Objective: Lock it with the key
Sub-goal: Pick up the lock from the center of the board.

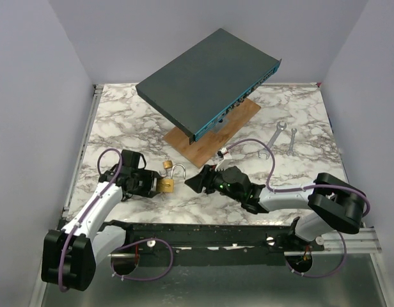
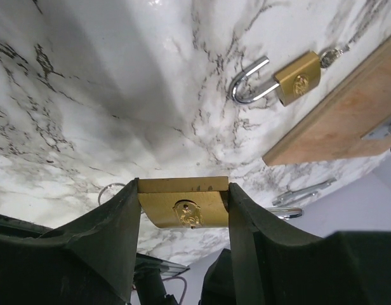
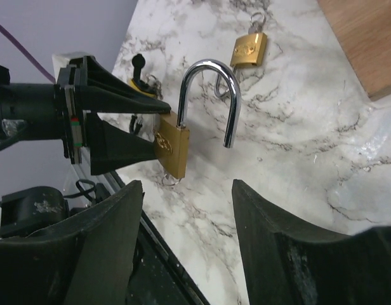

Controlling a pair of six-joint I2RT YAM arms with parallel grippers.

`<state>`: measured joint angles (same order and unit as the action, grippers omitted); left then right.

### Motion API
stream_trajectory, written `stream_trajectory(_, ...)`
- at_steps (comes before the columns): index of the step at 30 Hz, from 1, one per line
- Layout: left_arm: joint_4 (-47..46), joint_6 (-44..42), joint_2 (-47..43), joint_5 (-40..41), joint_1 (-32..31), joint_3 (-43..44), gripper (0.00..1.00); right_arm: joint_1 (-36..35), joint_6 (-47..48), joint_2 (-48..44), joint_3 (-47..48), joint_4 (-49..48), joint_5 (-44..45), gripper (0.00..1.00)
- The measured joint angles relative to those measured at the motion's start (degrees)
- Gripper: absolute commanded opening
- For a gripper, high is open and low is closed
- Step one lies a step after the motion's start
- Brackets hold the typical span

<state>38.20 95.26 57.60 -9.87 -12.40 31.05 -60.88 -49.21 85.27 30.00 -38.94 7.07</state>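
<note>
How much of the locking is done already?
Done: the left gripper grips the padlock by its body, upright. In hand: the right gripper, open and empty, faces it from close by. Left: the shackle stands open, so it probably needs pushing shut and the key turning. I can't tell if a key is in it.

I am seeing the padlock [image 1: 167, 185] sitting between the left gripper [image 1: 161, 186] and the right gripper [image 1: 192, 184]; a second padlock [image 1: 167, 165] is lying just behind.
</note>
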Motion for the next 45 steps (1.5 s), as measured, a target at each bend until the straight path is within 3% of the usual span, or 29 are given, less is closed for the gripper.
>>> stream_trajectory(9,-2.0,-0.7,-0.4,-4.2,-2.1,1.2,0.00,-0.3,3.5,0.0,0.0,-2.2,1.2,0.37)
stream_trajectory(11,-2.6,-0.8,-0.4,-5.0,-2.8,1.2,0.00,-0.3,3.8,0.0,0.0,-2.1,1.6,0.38)
stream_trajectory(16,-4.2,-0.8,-0.5,-6.5,-5.2,1.2,0.00,-0.3,4.9,-0.1,0.0,-2.2,1.8,0.52)
stream_trajectory(28,-9.8,0.3,0.4,-9.8,-11.1,1.2,0.00,-0.7,5.9,0.7,-0.1,-4.3,-0.9,0.51)
stream_trajectory(33,-12.4,1.8,0.9,-10.3,-12.9,1.2,0.00,-1.9,6.3,1.5,-0.1,-4.3,-1.4,0.45)
stream_trajectory(39,-14.3,3.6,0.9,-10.4,-14.1,1.2,0.00,-3.1,6.5,1.7,-0.1,-4.3,-0.8,0.31)
stream_trajectory(42,-14.6,4.0,0.7,-10.3,-14.7,1.2,0.00,-3.1,6.7,1.2,-0.1,-3.1,0.6,0.09)
stream_trajectory(43,-14.8,4.1,0.5,-10.3,-14.7,1.2,0.05,-3.1,6.5,0.8,-0.1,-2.7,0.9,0.02)
stream_trajectory(45,-15.7,3.8,-0.4,-10.3,-14.9,1.2,0.32,-3.1,6.1,-0.4,-0.1,-1.7,1.5,0.01)
